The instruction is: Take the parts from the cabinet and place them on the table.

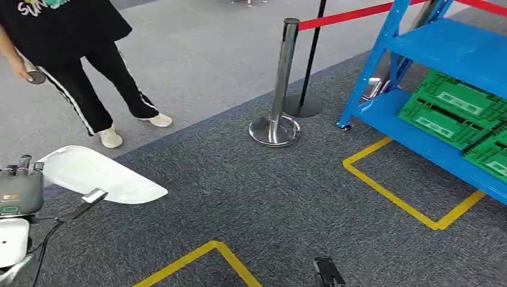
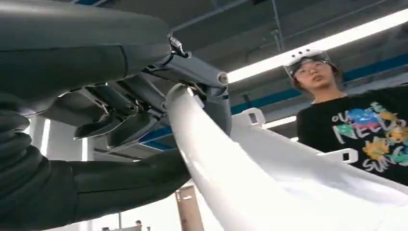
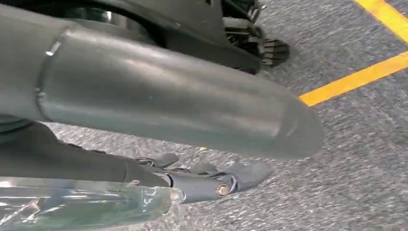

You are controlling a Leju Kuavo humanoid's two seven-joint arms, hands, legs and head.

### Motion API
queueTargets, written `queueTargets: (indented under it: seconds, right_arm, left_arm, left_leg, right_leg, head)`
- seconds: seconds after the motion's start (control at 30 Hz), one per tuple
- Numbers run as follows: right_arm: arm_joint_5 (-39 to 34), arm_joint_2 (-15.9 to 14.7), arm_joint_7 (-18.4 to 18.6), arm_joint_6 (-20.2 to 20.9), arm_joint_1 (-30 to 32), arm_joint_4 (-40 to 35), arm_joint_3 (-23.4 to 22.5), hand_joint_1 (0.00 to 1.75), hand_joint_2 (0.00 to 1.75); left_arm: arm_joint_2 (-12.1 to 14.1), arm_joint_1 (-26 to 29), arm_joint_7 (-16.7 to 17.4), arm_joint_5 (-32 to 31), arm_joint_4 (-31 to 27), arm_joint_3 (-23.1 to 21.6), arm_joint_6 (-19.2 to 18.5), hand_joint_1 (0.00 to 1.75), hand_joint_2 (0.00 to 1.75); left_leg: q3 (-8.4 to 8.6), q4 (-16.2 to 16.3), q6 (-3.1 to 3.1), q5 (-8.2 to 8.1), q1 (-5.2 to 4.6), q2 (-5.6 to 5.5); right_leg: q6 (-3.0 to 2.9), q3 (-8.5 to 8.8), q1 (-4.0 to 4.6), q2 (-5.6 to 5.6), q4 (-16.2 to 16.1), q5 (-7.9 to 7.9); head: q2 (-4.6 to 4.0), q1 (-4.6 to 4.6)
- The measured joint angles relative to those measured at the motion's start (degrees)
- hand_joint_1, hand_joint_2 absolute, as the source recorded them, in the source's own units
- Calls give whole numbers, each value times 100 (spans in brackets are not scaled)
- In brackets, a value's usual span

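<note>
My left hand at the lower left grips a long white curved part that juts out to the right above the carpet. Up close, its dark fingers and thumb clamp the end of the white part. My right hand hangs low over the grey carpet, thumb apart from the fingers, with nothing between them. A dark tip of the right hand shows at the bottom edge. The blue cabinet stands at the far right, holding green crates on its lower shelf.
A person in black stands at the upper left, holding a small grey object, and appears beyond the part. A chrome stanchion with red rope stands left of the cabinet. Yellow tape marks the carpet.
</note>
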Motion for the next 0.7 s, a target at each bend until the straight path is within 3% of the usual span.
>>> queueTargets:
  seconds: [0.03,0.07,0.1,0.13,0.2,0.23,0.27,0.3,0.33,0.37,0.4,0.43,0.53,0.57,0.6,0.63,0.7]
  right_arm:
    - [-2,0,0,-2,5,0,0,0,0]
    - [-2,2,0,-7,2,2,0,0,0]
    - [-4,2,-4,-11,-5,2,0,0,0]
    - [-7,4,-2,-13,0,2,0,0,0]
    - [-9,4,0,-13,13,2,0,0,0]
    - [-11,4,0,-13,13,4,0,0,0]
    - [-13,4,0,-15,13,4,-2,0,0]
    - [-13,4,0,-15,7,4,-2,0,0]
    - [-13,4,0,-15,-1,4,-2,0,0]
    - [-13,4,0,-15,-7,4,-2,0,0]
    - [-15,4,0,-15,-10,4,0,0,0]
    - [-18,4,0,-17,-9,4,0,0,0]
    - [-20,4,7,-26,-9,7,-2,0,0]
    - [-20,4,7,-31,-13,7,0,0,0]
    - [-20,4,4,-31,-17,7,0,0,0]
    - [-20,7,2,-33,-12,9,0,0,0]
    - [-18,4,2,-39,1,11,-2,0,0]
  left_arm:
    - [26,32,0,0,11,-2,15,175,175]
    - [59,57,0,0,24,-4,37,175,175]
    - [76,61,0,0,33,-2,68,175,175]
    - [83,35,0,0,39,2,81,175,175]
    - [79,31,0,0,48,-2,111,175,175]
    - [81,45,0,0,59,-4,114,175,175]
    - [81,59,0,0,70,-7,118,175,175]
    - [81,63,0,0,81,-9,125,175,175]
    - [90,62,0,0,90,-7,133,175,175]
    - [107,62,0,0,90,0,146,175,175]
    - [120,59,0,0,92,7,168,175,175]
    - [120,34,0,0,92,13,179,175,175]
    - [173,84,0,0,100,15,221,175,175]
    - [205,97,0,0,103,17,225,175,175]
    - [216,97,0,0,103,22,236,175,175]
    - [227,87,0,0,103,33,240,175,175]
    - [216,102,0,0,105,35,256,175,175]
  left_leg:
    - [-3,-39,-63,45,21,-80]
    - [-22,-43,-93,62,29,-85]
    - [-78,57,-91,-29,-37,350]
    - [-222,358,-89,-242,-57,567]
    - [-639,1289,-78,-684,-61,690]
    - [-802,1671,-68,-808,-61,694]
    - [-827,1758,-56,-787,-63,694]
    - [-708,1586,-33,-646,-71,699]
    - [-485,1207,-6,-451,-85,722]
    - [-172,684,32,-239,-117,820]
    - [114,224,78,-133,-172,1082]
    - [172,36,115,-207,-257,1213]
    - [122,49,196,-181,-256,1000]
    - [136,11,233,-156,-229,929]
    - [142,0,258,-141,-195,876]
    - [135,0,290,-129,-179,820]
    - [117,0,314,-127,-170,690]
  right_leg:
    - [-38,-2,15,-65,5,22]
    - [-105,7,-14,-156,-55,70]
    - [-158,21,6,-244,-83,99]
    - [-187,18,30,-320,-90,114]
    - [-215,-4,80,-503,-91,112]
    - [-228,-14,100,-599,-84,105]
    - [-233,-15,115,-688,-84,101]
    - [-240,-14,130,-772,-84,96]
    - [-245,-7,140,-851,-84,91]
    - [-242,7,145,-925,-84,83]
    - [-229,23,156,-983,-84,72]
    - [-192,-1,213,-1049,-58,42]
    - [-150,43,210,-1244,-104,36]
    - [-113,57,209,-1270,-95,7]
    - [-62,-18,186,-951,19,-94]
    - [-47,-136,170,-723,323,-292]
    - [-29,-548,168,-585,1251,-714]
  head:
    - [0,2]
    - [0,-4]
    - [0,-39]
    - [0,-57]
    - [0,-52]
    - [0,-55]
    - [0,-55]
    - [0,-55]
    - [0,-55]
    - [0,-53]
    - [0,-55]
    - [0,-66]
    - [0,-44]
    - [0,-53]
    - [0,-37]
    - [0,-39]
    - [0,-42]
